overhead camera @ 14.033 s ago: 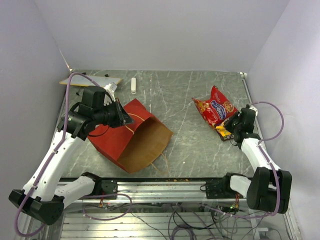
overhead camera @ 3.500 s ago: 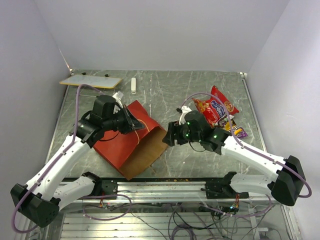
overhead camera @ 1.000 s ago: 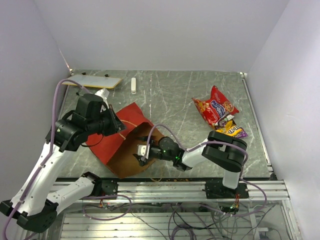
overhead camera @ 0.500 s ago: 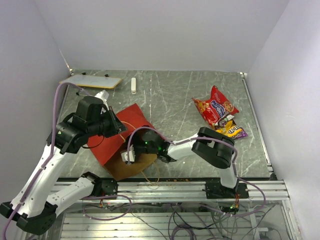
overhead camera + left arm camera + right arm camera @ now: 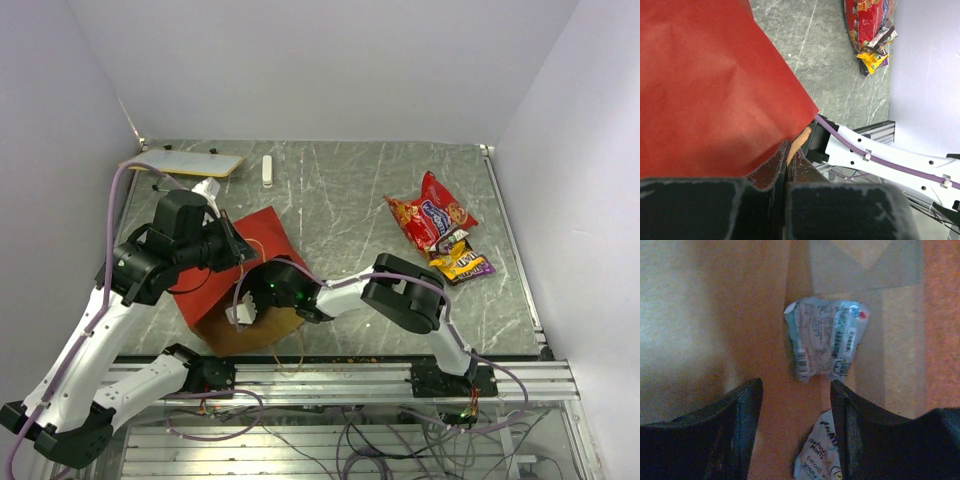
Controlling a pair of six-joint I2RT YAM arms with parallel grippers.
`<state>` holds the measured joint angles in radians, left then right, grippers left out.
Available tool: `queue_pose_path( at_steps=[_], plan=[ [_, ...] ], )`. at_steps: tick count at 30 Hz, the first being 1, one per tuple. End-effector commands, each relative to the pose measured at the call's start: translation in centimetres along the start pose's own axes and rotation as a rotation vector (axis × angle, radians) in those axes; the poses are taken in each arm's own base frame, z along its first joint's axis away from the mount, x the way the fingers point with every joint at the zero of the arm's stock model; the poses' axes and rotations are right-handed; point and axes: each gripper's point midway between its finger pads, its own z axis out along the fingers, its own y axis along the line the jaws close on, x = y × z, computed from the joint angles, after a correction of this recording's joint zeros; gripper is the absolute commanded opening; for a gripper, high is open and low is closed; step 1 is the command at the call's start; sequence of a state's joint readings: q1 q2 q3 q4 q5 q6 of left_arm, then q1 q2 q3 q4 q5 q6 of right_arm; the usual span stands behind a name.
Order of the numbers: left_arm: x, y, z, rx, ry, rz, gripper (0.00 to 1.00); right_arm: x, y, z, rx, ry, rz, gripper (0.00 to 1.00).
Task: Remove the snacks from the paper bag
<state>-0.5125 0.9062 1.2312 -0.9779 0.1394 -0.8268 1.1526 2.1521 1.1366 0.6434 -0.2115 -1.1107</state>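
The paper bag (image 5: 245, 250), red outside and brown inside, lies on its side left of centre. My left gripper (image 5: 226, 250) is shut on its tan cord handle, and the left wrist view shows the jaws (image 5: 788, 161) pinching the handle. My right gripper (image 5: 796, 387) is open deep inside the bag, above its brown floor. A crumpled silver packet (image 5: 825, 342) lies just ahead of the fingertips. A second white packet (image 5: 821, 456) lies between the fingers, against the right one. The red chip bag (image 5: 432, 215) and the yellow and purple wrappers (image 5: 460, 262) lie on the table at the right.
A flat tan board (image 5: 185, 161) and a small white stick (image 5: 267, 169) lie at the back left. The right arm (image 5: 400, 292) stretches across the table's front into the bag mouth. Crumbs lie along the front edge (image 5: 350, 357).
My right arm has pushed further left and deeper into the bag over the last second. The bag mouth has shifted left with it. My left gripper keeps its hold.
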Motion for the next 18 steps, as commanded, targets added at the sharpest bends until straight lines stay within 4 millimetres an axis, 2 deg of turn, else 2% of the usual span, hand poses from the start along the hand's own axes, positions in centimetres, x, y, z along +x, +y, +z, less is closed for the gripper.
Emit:
queue_pose_path(
  at_steps=[1, 5, 8, 10, 12, 15, 18],
  plan=[
    [-1.3, -2.0, -0.8, 0.068, -0.039, 0.022, 0.07, 0.8, 0.6, -0.6, 0.015, 0.034, 0.008, 0.56],
    [-2.3, -1.8, -0.9, 0.034, -0.075, 0.042, 0.07, 0.4, 0.3, -2.5, 0.040, 0.036, 0.025, 0.57],
    [-2.8, -2.0, -0.5, 0.038, -0.090, 0.043, 0.07, 0.7, 0.9, -4.2, 0.039, 0.060, 0.038, 0.58],
    [-2.9, -2.5, -0.1, 0.062, -0.088, 0.042, 0.07, -0.1, -0.5, -5.5, 0.081, 0.055, 0.048, 0.59],
    [-2.9, -2.9, 0.4, 0.080, -0.075, 0.042, 0.07, -0.5, -0.8, -6.3, 0.093, 0.054, 0.063, 0.60],
    [-3.0, -3.7, 0.8, 0.111, -0.063, 0.052, 0.07, -1.9, -0.3, -6.7, 0.063, 0.021, 0.035, 0.60],
    [-3.1, -4.2, 1.0, 0.126, -0.054, 0.069, 0.07, -3.1, -0.1, -6.0, 0.061, 0.001, 0.041, 0.60]
  ],
)
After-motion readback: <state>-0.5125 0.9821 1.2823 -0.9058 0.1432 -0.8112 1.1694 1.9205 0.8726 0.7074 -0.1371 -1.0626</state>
